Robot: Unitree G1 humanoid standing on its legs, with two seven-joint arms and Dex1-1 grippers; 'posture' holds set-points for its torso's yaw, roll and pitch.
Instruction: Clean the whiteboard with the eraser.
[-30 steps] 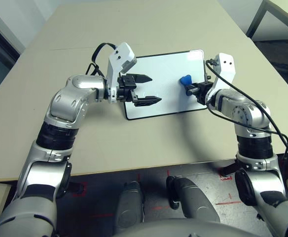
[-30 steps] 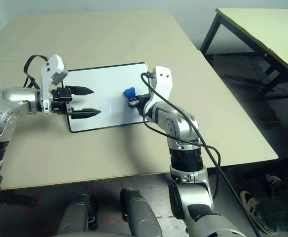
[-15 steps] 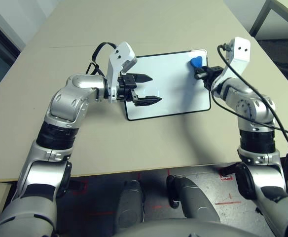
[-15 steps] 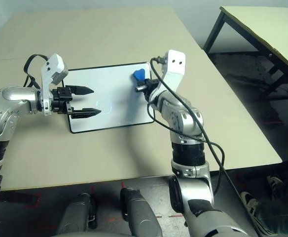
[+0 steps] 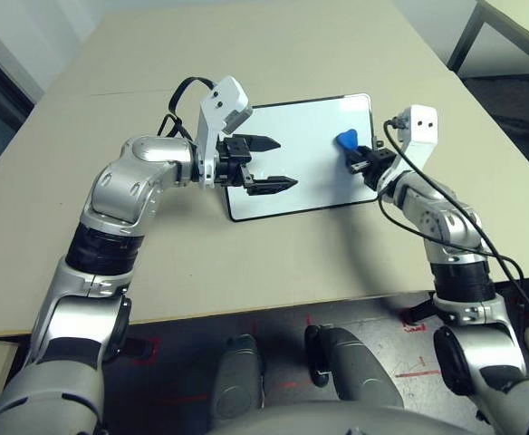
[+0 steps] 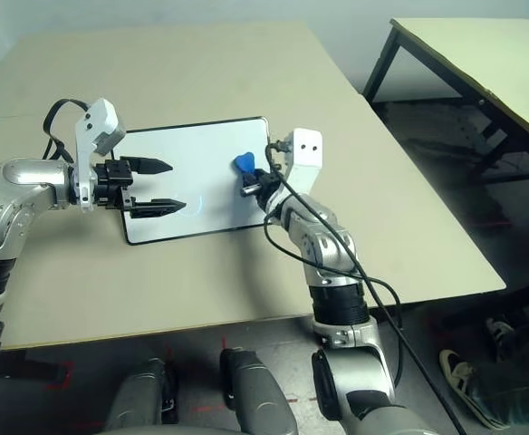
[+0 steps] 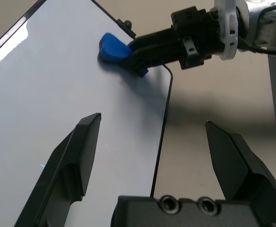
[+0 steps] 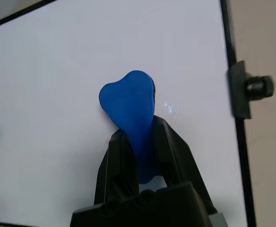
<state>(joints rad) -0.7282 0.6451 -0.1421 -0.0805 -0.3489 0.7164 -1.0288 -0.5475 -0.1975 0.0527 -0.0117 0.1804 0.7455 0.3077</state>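
Closed on the narrow part of the blue eraser (image 8: pixel 128 97), with the jaws of the right gripper (image 8: pixel 138 125) pressed in from both sides. Down on the whiteboard (image 5: pixel 310 172), near its right edge, roughly midway between far and near corners. Wide open and empty at the jaws of the left gripper (image 5: pixel 288 163), above the board's left part. Flat beneath, on the counter (image 5: pixel 183 272).

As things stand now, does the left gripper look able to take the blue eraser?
Probably not: the right gripper is shut on the blue eraser, though the left gripper is open and empty.
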